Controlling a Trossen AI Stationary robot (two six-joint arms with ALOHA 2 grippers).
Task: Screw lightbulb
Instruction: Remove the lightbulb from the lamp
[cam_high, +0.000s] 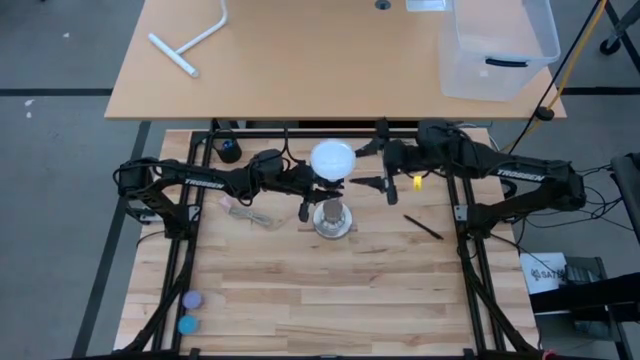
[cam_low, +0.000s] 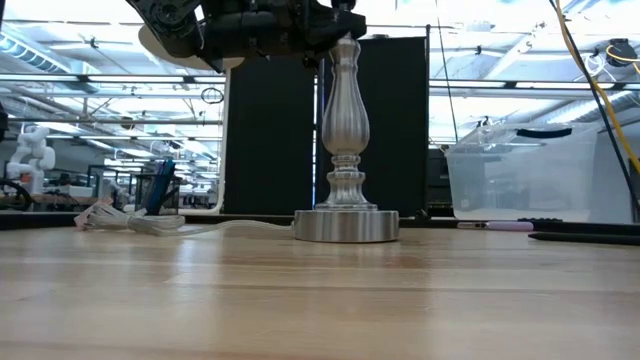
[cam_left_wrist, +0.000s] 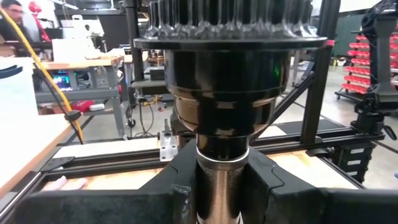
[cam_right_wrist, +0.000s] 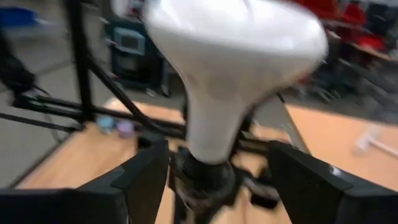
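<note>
The left hand (cam_left_wrist: 219, 186) is clenched around the silvery lamp post (cam_high: 331, 213) just below its black socket (cam_left_wrist: 222, 93), reaching in level from the left. The right hand (cam_right_wrist: 217, 180) stands released, its fingers (cam_right_wrist: 146, 174) spread either side of the lightbulb's neck without touching it. The lightbulb (cam_high: 332, 160) sits upright in the socket atop the post, mid-surface. The low view shows the post's round base (cam_low: 346, 225) resting on the wooden surface (cam_low: 300, 300).
</note>
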